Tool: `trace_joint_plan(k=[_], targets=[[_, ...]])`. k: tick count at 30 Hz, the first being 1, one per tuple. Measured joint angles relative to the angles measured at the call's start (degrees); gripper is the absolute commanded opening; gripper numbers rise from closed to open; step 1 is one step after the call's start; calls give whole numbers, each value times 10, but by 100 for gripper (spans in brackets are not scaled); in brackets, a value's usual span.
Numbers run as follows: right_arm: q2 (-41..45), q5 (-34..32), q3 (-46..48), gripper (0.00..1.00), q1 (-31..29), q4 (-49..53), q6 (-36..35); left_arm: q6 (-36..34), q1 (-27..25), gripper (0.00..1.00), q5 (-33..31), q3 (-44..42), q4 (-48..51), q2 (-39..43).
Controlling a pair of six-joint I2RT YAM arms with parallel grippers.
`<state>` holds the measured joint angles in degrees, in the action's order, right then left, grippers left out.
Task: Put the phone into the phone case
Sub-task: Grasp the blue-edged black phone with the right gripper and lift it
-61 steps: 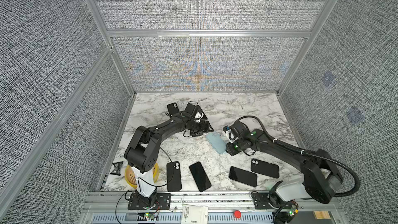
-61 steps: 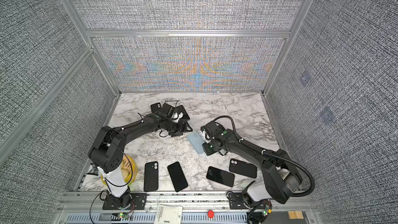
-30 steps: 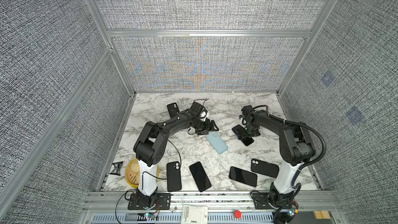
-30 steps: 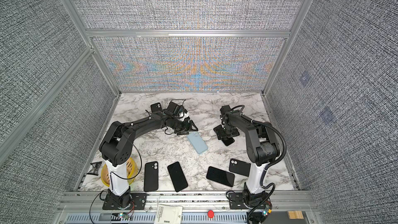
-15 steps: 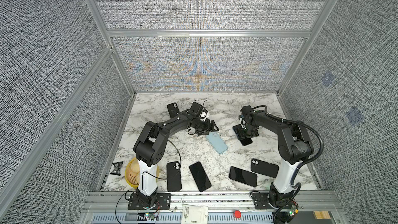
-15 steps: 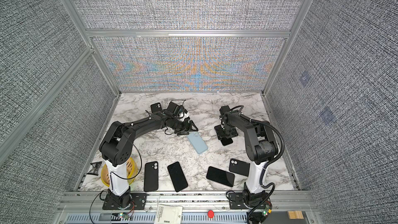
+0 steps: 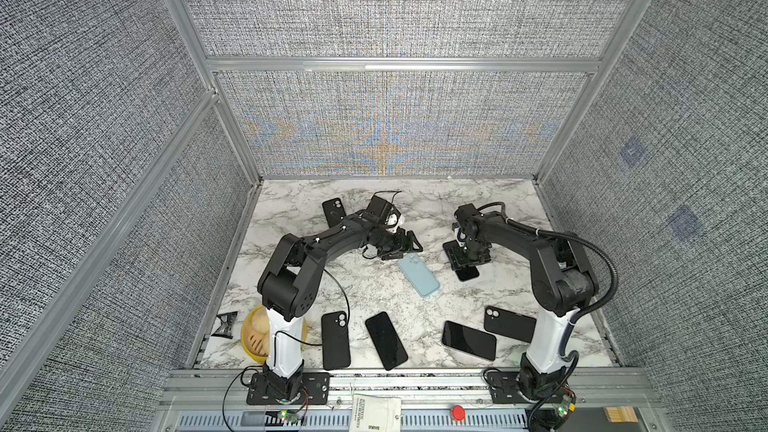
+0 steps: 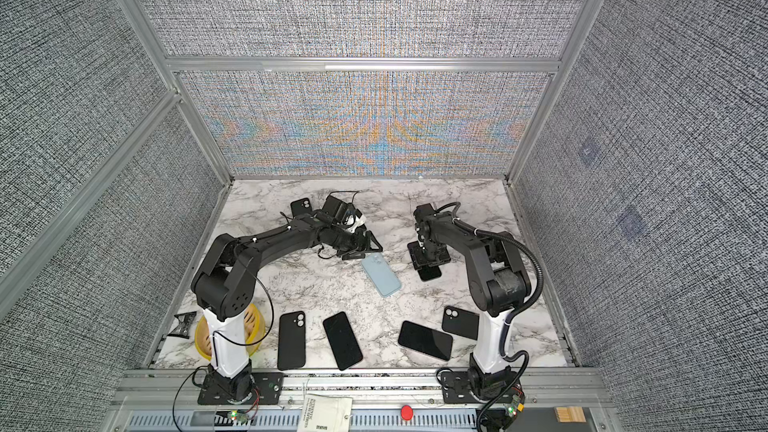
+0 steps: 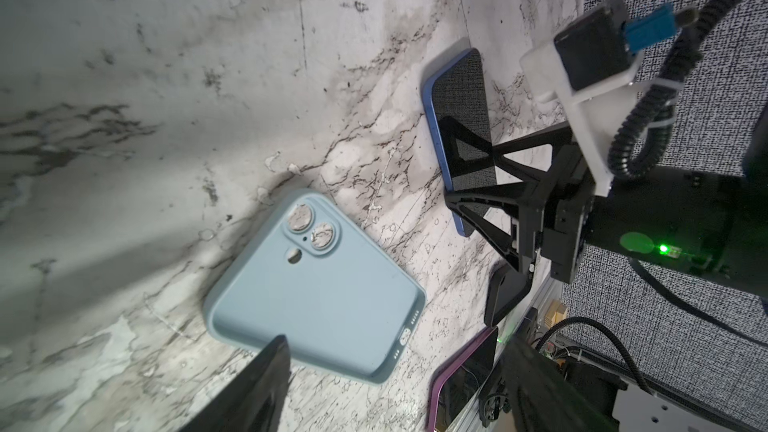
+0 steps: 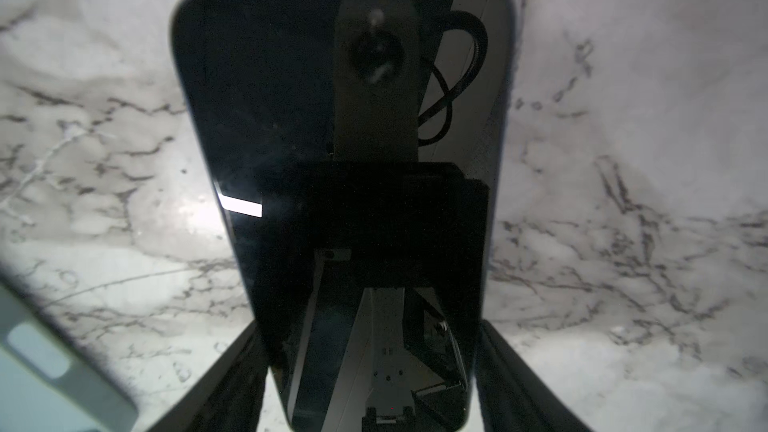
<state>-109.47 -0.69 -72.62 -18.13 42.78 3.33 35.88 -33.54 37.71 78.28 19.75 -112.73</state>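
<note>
Right gripper (image 7: 468, 261) shifted astride phone (image 7: 466, 274), grasp unclear | left gripper (image 7: 405, 250) spread, empty (beside case (image 7: 418, 275)) | dark phone (image 7: 385, 340) well apart

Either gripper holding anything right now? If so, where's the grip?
Left gripper: open, nothing held. Right gripper: jaws straddle the long edges of the blue-edged phone, flat on the table; whether they grip it cannot be told.

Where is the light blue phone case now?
In both top views the light blue phone case lies near the middle of the table, between the left end effector and the blue phone.
</note>
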Motion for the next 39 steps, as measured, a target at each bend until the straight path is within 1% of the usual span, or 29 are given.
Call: trace_joint_plan(k=[6,12,19,27,32,34,35,39], targets=[[40,17,26,62,-6,-14,4,6,2,79,7,-8,-12,0],[60,29,40,61,-16,-26,4,29,2,76,28,-6,-46,-7],[86,52,56,60,-52,-48,4,51,2,71,59,3,-90,-40],[110,79,74,60,-86,-76,6,81,1,63,92,7,-148,-68],[122,91,81,60,-90,-87,7,93,5,53,105,6,-177,-74],[127,94,84,60,-90,-89,8,98,7,45,106,4,-188,-77],[130,95,87,60,-90,-92,8,101,9,42,108,2,-196,-78],[135,102,93,60,-92,-100,8,111,10,36,116,-10,-221,-80]])
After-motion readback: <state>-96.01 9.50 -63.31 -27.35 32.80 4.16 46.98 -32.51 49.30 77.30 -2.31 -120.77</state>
